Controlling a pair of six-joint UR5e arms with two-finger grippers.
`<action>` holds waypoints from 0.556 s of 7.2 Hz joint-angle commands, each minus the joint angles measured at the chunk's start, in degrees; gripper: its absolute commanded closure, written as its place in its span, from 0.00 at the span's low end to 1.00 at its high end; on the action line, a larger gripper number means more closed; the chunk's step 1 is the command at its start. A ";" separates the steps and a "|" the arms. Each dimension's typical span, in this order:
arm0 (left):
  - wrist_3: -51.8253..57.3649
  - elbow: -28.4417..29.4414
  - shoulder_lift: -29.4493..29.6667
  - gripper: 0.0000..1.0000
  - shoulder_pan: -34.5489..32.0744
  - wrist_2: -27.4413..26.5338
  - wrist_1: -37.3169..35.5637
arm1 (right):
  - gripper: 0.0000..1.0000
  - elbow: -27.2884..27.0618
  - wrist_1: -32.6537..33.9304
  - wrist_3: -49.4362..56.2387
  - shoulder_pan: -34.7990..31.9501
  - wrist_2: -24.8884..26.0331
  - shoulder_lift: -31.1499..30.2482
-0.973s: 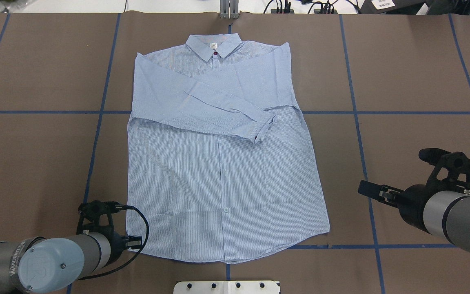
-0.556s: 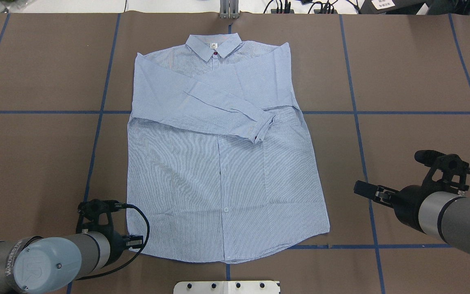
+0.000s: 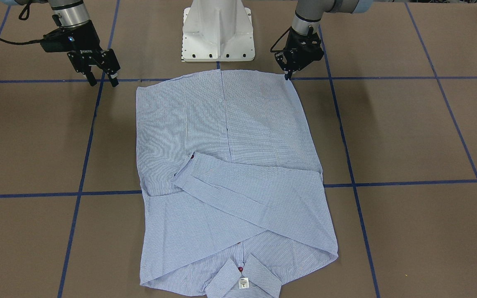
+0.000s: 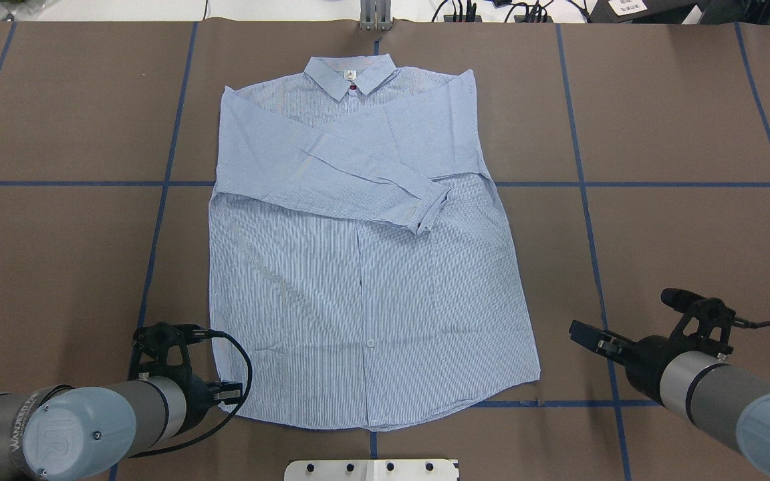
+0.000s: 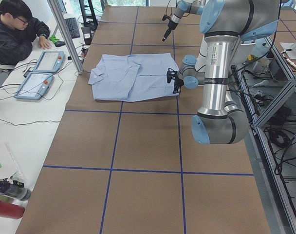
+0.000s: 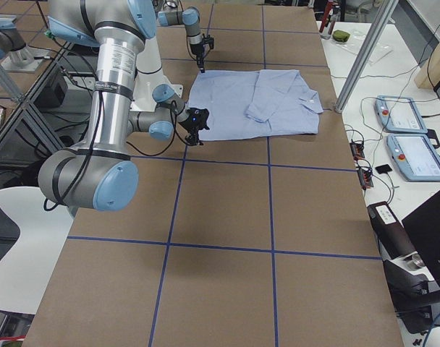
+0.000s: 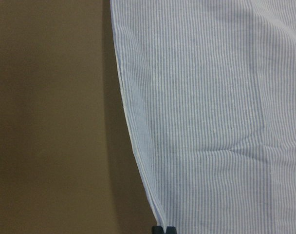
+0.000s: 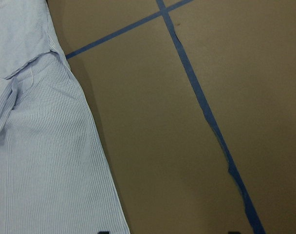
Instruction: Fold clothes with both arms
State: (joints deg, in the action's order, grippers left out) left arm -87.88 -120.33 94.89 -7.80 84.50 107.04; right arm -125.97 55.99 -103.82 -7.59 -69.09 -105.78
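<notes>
Left fingers [image 7: 158, 230] clamped on shirt [image 4: 365, 280] hem corner; right fingers [image 3: 113, 78] apart over tabletop [image 4: 679, 120] near other hem corner, sleeves [image 4: 358, 180] crossed over chest

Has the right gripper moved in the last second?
Yes. In the overhead view the right gripper has come back toward the robot, closer to the blue tape line running crosswise below it.

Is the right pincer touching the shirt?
No: in the front-facing view the right pincer hangs open, off to the side of the shirt, with a gap to its nearest hem corner.
</notes>
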 commanded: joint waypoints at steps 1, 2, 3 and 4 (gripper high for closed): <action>-0.01 -0.17 0.12 1.00 0.15 -0.21 0.01 | 0.40 0.89 8.12 -2.61 4.42 3.51 4.23; -0.01 -0.26 0.12 1.00 0.15 -0.21 0.01 | 0.42 2.03 11.65 -2.70 5.12 3.69 8.27; -0.01 -0.26 0.12 1.00 0.15 -0.21 0.01 | 0.44 4.56 13.86 -2.70 5.13 4.48 12.84; 0.08 -0.26 0.12 1.00 0.15 -0.21 0.09 | 0.46 5.02 14.15 -2.61 5.65 4.83 13.06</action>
State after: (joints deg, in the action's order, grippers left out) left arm -87.87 -120.56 95.01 -7.65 84.29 107.07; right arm -122.28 68.54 -106.45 -2.51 -64.86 -95.01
